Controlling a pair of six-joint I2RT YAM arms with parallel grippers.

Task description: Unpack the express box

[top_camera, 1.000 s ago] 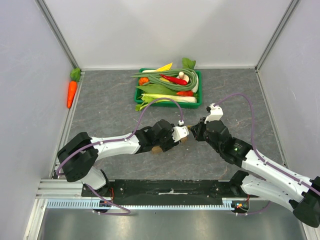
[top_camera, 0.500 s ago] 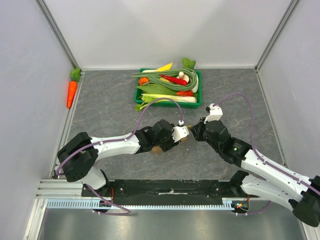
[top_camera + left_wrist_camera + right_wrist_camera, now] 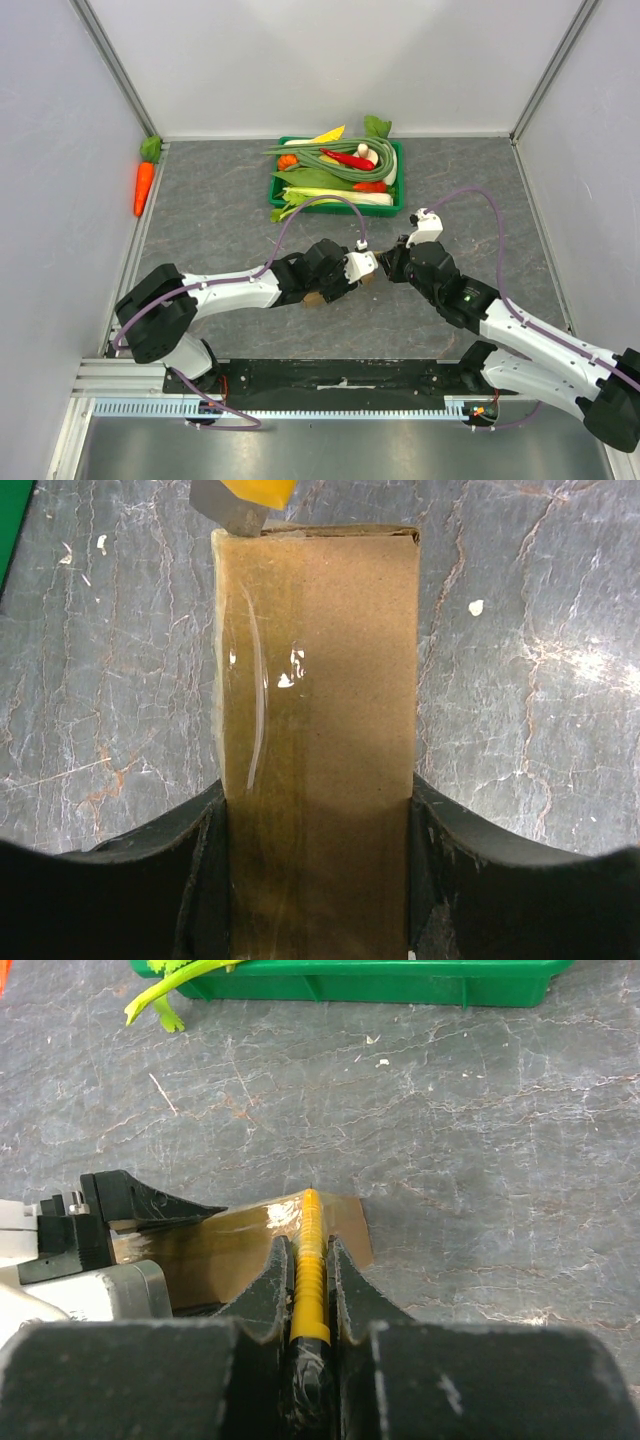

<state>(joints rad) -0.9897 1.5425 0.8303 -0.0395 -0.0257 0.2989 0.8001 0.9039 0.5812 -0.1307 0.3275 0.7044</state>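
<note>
- Carrot (image 3: 144, 185) lay at the left wall, well apart from your work.
- Your left hand (image 3: 315, 810) gripped the express box (image 3: 315, 680) by its long sides, jaws partway wide. Box sat mid-desk (image 3: 220, 220), taped face to the wrist camera.
- Green tray (image 3: 335, 209) of vegetables sat behind it, apart from both hands.
- Your right hand (image 3: 308, 1255) was pinched narrow on a yellow cutter (image 3: 309, 1220), blade tip at the box's far-end edge.
</note>
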